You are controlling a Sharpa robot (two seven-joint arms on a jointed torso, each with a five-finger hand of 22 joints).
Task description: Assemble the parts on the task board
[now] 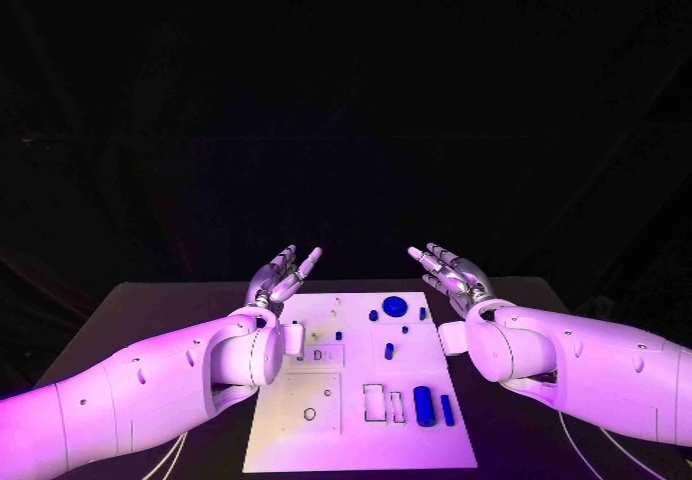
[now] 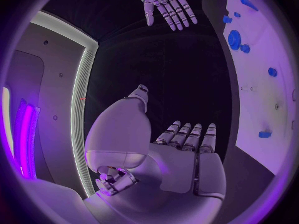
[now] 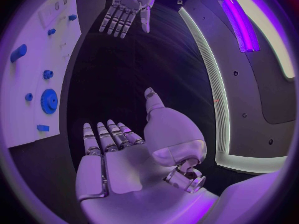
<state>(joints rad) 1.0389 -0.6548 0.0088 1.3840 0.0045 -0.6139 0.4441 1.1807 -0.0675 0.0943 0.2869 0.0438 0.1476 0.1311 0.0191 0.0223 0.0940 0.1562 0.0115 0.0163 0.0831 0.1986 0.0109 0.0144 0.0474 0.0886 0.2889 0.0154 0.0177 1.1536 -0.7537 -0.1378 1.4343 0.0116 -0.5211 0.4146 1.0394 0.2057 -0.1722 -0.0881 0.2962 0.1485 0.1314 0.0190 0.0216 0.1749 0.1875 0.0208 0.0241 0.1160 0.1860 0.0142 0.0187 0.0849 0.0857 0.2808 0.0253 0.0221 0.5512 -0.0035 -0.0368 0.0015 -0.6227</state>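
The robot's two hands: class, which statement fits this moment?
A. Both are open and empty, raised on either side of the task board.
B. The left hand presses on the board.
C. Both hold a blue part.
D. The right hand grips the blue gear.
A: the left hand and right hand have fingers straight, holding nothing, flanking the task board, where the blue gear lies untouched.

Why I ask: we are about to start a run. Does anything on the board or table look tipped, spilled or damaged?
Nothing stands out. The task board lies flat on the black table, and the blue parts sit on it without visible spill or breakage. The left hand and right hand hover open on either side of the board, holding nothing.
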